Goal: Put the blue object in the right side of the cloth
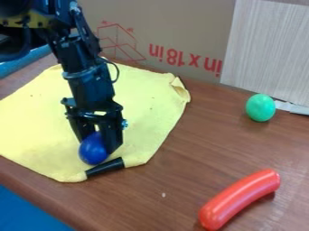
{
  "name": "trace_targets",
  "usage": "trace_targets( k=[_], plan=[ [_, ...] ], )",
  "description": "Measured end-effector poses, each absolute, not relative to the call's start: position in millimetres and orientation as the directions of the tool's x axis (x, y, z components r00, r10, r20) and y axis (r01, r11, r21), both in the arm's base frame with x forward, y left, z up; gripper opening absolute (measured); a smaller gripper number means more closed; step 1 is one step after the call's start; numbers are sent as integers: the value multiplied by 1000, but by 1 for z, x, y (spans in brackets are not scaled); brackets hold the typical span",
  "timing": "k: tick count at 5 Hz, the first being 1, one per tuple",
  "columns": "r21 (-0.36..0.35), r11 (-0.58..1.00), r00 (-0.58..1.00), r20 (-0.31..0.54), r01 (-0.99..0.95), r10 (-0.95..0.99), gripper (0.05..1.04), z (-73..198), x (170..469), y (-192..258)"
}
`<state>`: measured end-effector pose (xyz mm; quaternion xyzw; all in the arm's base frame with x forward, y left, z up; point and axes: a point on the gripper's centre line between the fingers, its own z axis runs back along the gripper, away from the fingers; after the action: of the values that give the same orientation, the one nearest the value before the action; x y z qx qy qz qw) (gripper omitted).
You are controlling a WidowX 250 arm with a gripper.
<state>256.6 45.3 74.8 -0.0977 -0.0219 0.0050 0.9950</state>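
The black gripper (96, 143) hangs over the front part of the yellow cloth (36, 122), left of the middle of the camera view. It is shut on the blue object (93, 150), a rounded, egg-like thing with one finger at each side of it. The blue object's upper part is partly hidden by the fingers, and its lower part is low over the cloth or touching it; which one I cannot tell. The cloth lies spread on the brown table, its right corner slightly folded up.
A short black cylindrical piece (105, 167) lies at the cloth's front edge, close to the blue object. A green egg-shaped object (260, 108) stands on the table at the right, and a red sausage-like object (240, 199) lies front right. A cardboard panel (175, 27) borders the back.
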Motion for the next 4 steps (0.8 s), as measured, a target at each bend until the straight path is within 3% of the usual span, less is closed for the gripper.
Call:
trace_targets(
  k=[1, 3, 4],
  plan=[
    [-216, 976, 1000, 7, 31, -30, 732, 79, 254, 36],
    [-195, 934, 954, 85, 298, -287, 732, 110, 285, 3],
    [-213, 902, 926, 90, 376, -365, 732, 109, 305, -15]
  ],
)
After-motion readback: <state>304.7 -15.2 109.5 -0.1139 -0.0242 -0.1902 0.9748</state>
